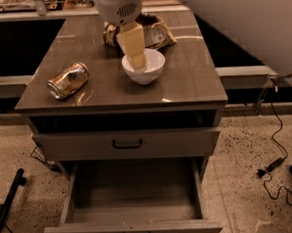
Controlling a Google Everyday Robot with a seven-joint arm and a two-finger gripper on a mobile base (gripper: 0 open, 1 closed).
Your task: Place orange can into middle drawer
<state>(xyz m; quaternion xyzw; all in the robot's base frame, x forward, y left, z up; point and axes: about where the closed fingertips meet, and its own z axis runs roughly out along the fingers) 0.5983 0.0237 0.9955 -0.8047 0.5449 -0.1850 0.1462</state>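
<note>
My tool hangs over the bowl on the tabletop; I cannot tell whether it is clenched or released. The can lies on its side near the tabletop's left edge. Below, the drawer stands pulled out.

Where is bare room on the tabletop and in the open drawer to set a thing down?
Free: the tabletop right of the bowl, the front strip between can and bowl, and the whole floor of the drawer. Crowded: the back middle, where the end effector hangs over the bowl, just before the bag.
</note>
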